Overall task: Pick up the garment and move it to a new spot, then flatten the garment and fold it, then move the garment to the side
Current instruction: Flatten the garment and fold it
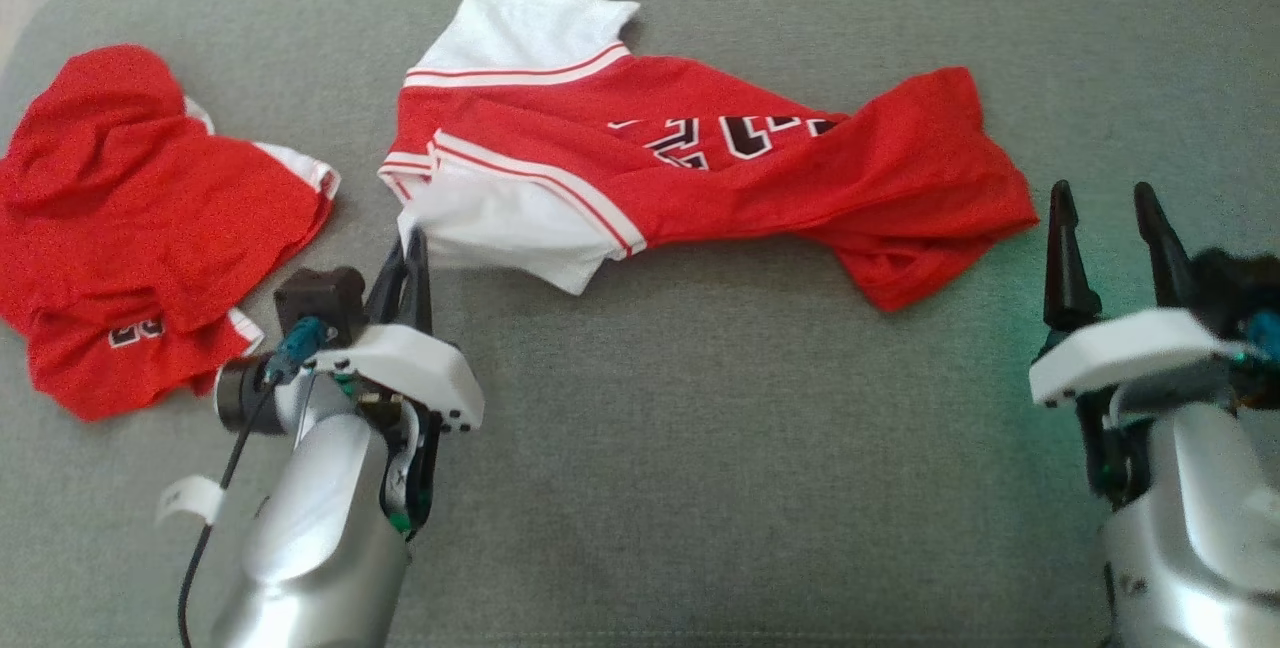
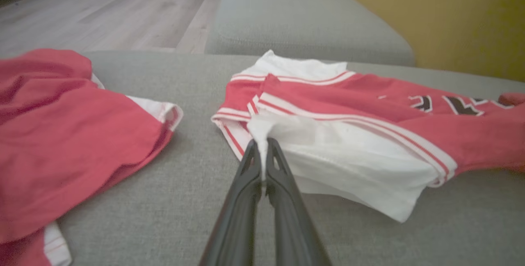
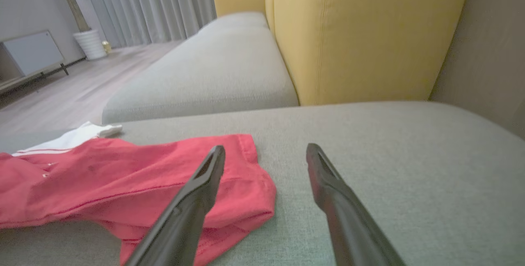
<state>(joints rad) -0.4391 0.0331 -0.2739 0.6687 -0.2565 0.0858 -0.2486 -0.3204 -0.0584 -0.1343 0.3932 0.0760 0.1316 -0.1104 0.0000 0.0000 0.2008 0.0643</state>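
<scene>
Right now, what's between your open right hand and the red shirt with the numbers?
Just a narrow strip of bare grey cushion separates the right hand from the shirt, as the head view shows.

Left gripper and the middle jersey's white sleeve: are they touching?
Touching. In the left wrist view the left gripper is shut on a bunched edge of the white sleeve.

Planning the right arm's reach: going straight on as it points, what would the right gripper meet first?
The right gripper would probably meet bare grey cushion first, just beside the red garment; depth unclear.
</scene>
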